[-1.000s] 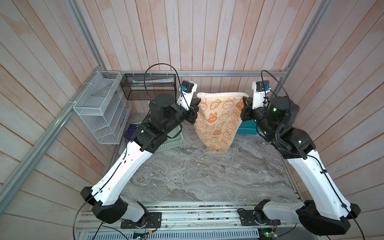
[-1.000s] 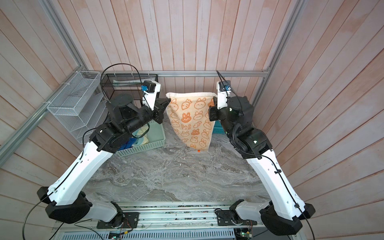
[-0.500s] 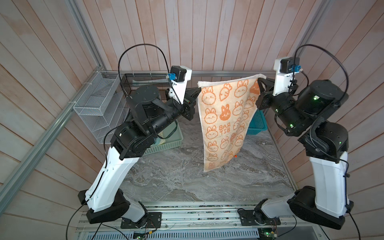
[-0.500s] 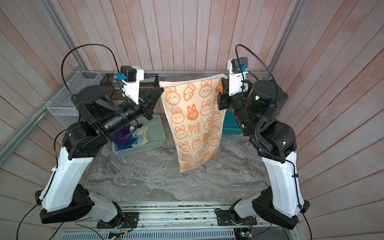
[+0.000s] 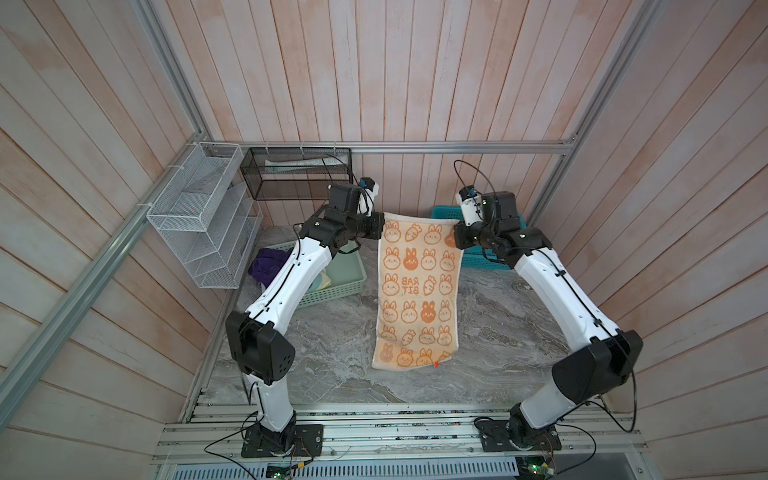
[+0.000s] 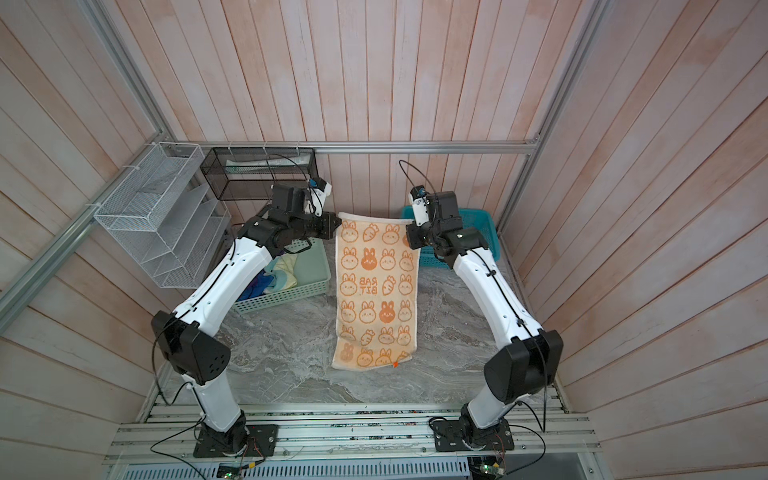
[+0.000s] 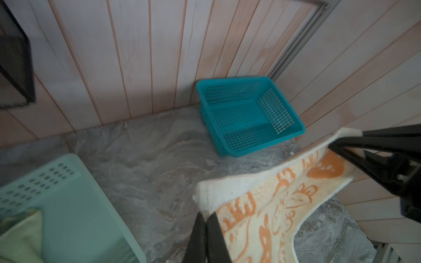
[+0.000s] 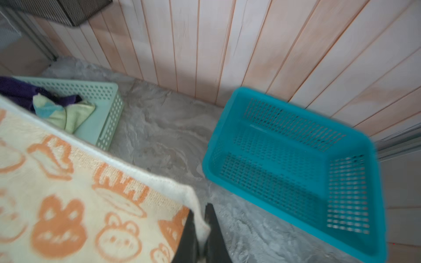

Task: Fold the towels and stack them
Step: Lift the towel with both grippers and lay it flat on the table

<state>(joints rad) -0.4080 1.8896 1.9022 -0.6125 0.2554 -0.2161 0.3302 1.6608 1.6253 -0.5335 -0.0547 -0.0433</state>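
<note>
Soft, floppy towel (image 5: 417, 291) — probably light, best taken by its corners — is pinched at both far corners by left gripper (image 5: 380, 227) and right gripper (image 5: 456, 237).

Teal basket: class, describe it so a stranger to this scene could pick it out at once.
Find the marble table, then its far right corner by the plank wall. The teal basket sits there, behind the right end effector. Unlike the mint-green basket on the far left, which holds towels, it holds none.
</note>
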